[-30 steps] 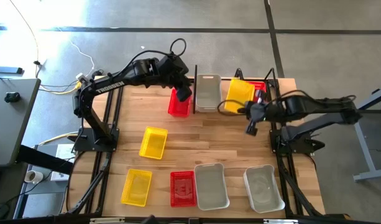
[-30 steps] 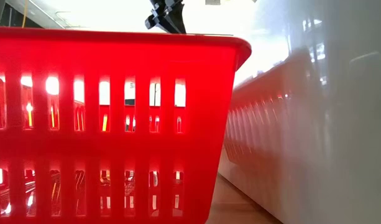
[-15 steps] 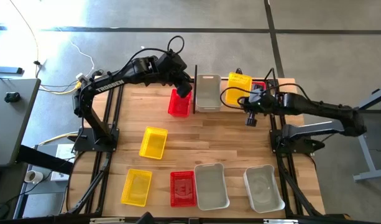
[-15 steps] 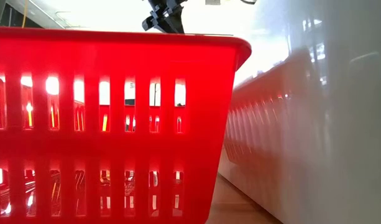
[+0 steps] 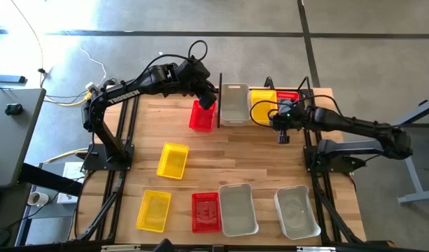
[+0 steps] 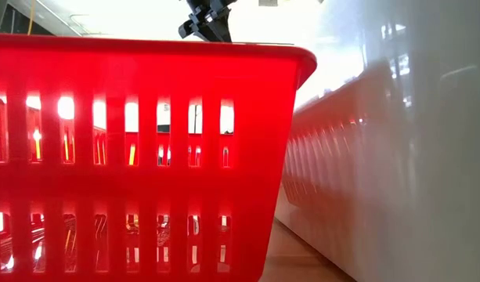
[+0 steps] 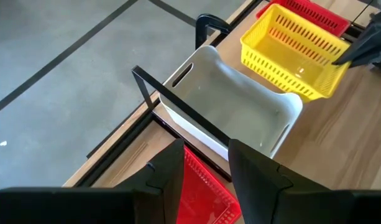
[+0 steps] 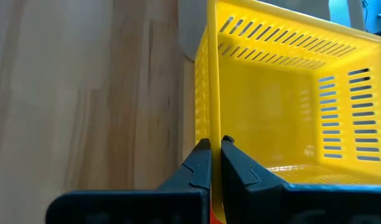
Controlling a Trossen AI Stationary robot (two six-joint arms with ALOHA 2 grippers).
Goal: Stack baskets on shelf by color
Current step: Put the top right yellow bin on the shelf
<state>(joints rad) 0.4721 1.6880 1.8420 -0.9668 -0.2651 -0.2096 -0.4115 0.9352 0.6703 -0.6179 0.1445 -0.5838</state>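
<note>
Right gripper (image 5: 282, 124) clamped on rim of yellow perforated plastic basket (image 5: 263, 106), at black metal-rod shelf (image 5: 220, 98); left gripper (image 5: 207, 105) fingers apart over red slotted plastic basket (image 5: 201, 117) beside shelf

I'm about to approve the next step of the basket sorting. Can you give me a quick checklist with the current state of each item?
1. Right gripper clamped on the wall of the yellow basket: ok.
2. Yellow basket at the shelf, beside the clear basket: ok.
3. Yellow basket seated level: cannot tell.
4. Left gripper holding the red basket at the shelf's end: no; its fingers are above the rim.
5. Other red basket apart from the yellow one: not ok, they overlap.
</note>
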